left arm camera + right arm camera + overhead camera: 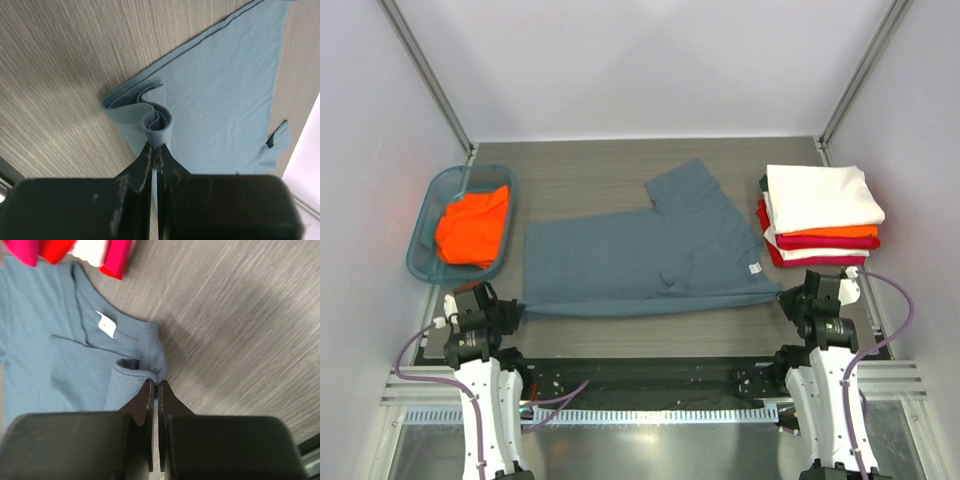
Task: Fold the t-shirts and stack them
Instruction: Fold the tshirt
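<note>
- Teal plastic basket [428, 225] sits far left on the desk [590, 170], w/ an orange t-shirt [473, 228] bunched inside it. That's from my top cam.
- And your L arm?
- Just right of the basket, at the near edge, my left gripper [156, 149] is clamped on the near-left corner of the blue-grey t-shirt [640, 260]. Wrist cam shows the hem rolled into a small curl right at the fingertips.
- Where's that shirt lying?
- Mid-desk, spread out flat, hem end to the left and collar end to the right. One sleeve sticks out toward the far side. Its small white neck label [755, 268] shows near the R end.
- R arm?
- I've got the right gripper [155, 385] pinched tight on the near-right corner by the collar, w/ a fold of cloth bulging past the tips.
- Anything past it?
- Yes, the folded stack [820, 245] at the R side of the desk: a white t-shirt [820, 195] on top, then orange, red-pink, white and red layers under it. It's close beside the blue-grey shirt's R end; can't tell if they touch.
</note>
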Motion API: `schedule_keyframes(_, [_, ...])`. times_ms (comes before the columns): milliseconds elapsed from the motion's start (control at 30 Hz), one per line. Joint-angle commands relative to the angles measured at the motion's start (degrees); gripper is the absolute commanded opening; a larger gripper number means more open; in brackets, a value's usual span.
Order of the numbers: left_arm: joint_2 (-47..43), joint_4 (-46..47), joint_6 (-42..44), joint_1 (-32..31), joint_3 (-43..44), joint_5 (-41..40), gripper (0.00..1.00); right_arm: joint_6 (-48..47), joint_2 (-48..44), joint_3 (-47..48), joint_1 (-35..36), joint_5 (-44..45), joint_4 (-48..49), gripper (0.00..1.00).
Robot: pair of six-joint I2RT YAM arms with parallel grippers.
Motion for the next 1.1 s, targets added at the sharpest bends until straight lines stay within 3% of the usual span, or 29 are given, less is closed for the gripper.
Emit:
schedule_keyframes(0, [1.1,-0.3,-0.6,0.7,2.2,-0.2,0.00,-0.1,2.1,1.5,-0.5,2.6,1.9,0.01])
schedule_keyframes(333, [9.1,16.3,-4.0,0.4,-5.8,5.1,0.00,-1.0,14.4,-1.0,-0.1,-2.5,12.5,0.01])
schedule_keyframes(633, [14.6,25.4,-7.2,-4.6,-7.7,-1.2,0.00,2.5,20.3,-1.7,2.8,-0.8,20.6,0.01])
schedule_keyframes(733, [17.2,28.4,-9.0,-7.8,-7.7,-4.5,0.00,3.9,23.5,-1.4,5.6,1.1,22.8,0.01])
schedule_keyframes(867, [22.9,32.2,-11.2,-13.4,-7.0,-8.2,0.00,7.9,27.6,-0.7,15.2,6.4,24.9,0.01])
schedule_keyframes(1067, [31.8,37.5,-12.9,-19.8,-6.2,-11.7,0.00,13.3,33.5,-0.4,20.6,10.2,28.2,0.01])
